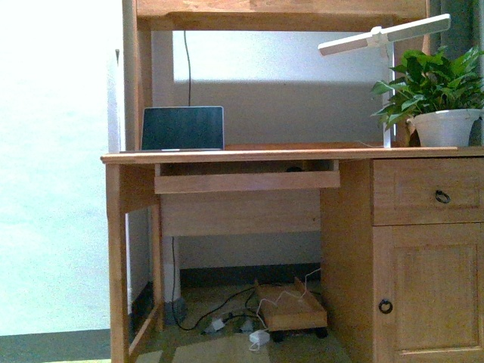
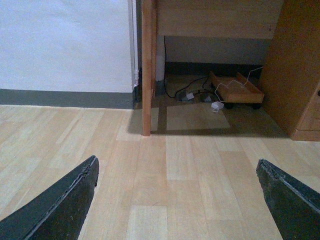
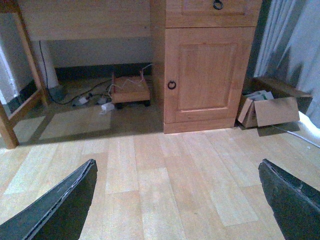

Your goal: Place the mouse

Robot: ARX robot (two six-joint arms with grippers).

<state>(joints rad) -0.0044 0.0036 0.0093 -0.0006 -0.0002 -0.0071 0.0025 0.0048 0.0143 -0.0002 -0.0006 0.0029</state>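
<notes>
hovering low over the floor [image 2: 150,150], left end effector [image 2: 176,165] and right end effector [image 3: 176,165] gape wide, empty. mouse unseen; blind reach onto table [image 1: 227,156] risks bumping laptop [image 1: 182,128].

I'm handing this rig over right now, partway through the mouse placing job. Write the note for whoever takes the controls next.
Left gripper: open, empty, above the floor, facing the desk leg.
Right gripper: open, empty, above the floor, facing the cabinet door.
Mouse: not clearly in any view. A small dark shape in the gap above the pull-out tray is too small to identify.
Desk top: laptop at its left end, potted plant at its right.
Done: nothing can be confirmed.
Left: locate the mouse, grasp it, place it.
</notes>
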